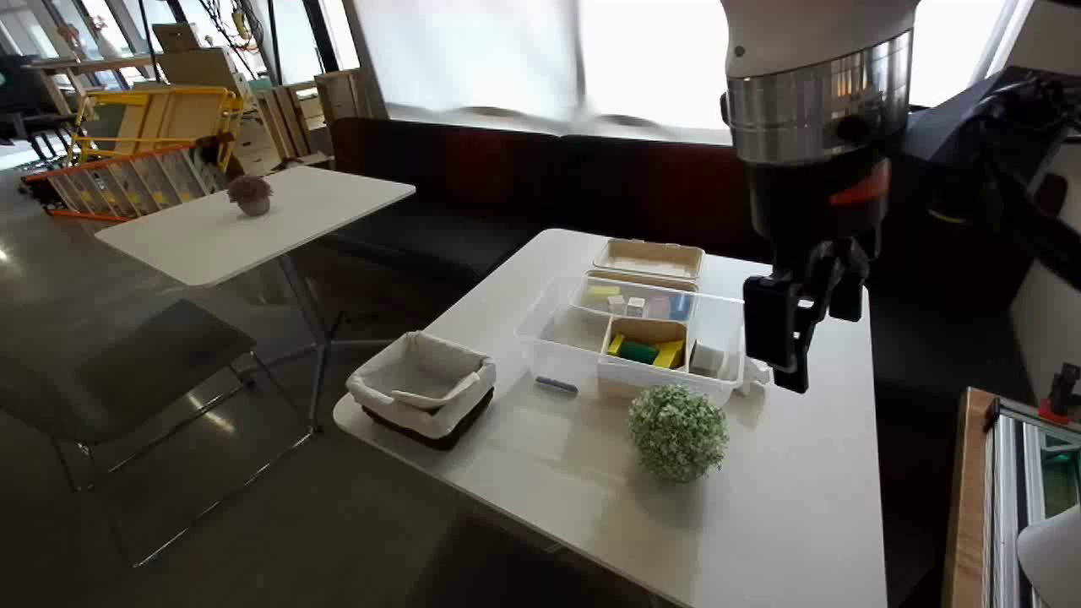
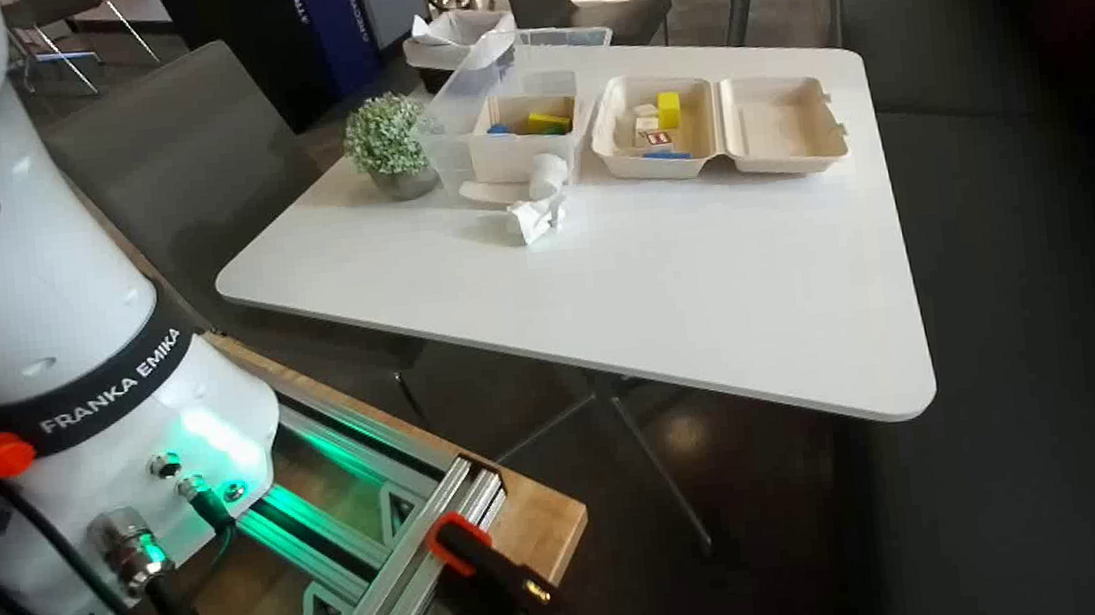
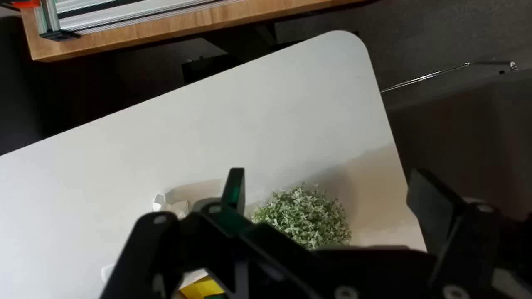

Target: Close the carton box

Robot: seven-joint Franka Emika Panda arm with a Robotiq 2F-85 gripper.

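The carton box is a pale beige clamshell. Its base [image 2: 660, 168] and hinged lid [image 2: 782, 129] lie side by side, fully open, on the white table. Yellow, white and blue pieces lie in the base. In an exterior view the lid [image 1: 652, 257] is at the table's far side, with the base partly seen through a clear bin. The wrist view does not show the carton. My gripper [image 1: 817, 344] is raised above the table, apart from the carton. In the wrist view the gripper [image 3: 327, 187] has its fingers wide apart with nothing held, over the plant.
A clear bin [image 1: 540, 359] stands beside the carton, holding a small box [image 2: 523, 157] of yellow and green blocks. A potted plant [image 1: 678, 432], crumpled paper [image 2: 536, 218], a grey stick [image 1: 556, 385] and a lined basket [image 1: 372, 390] are also on the table.
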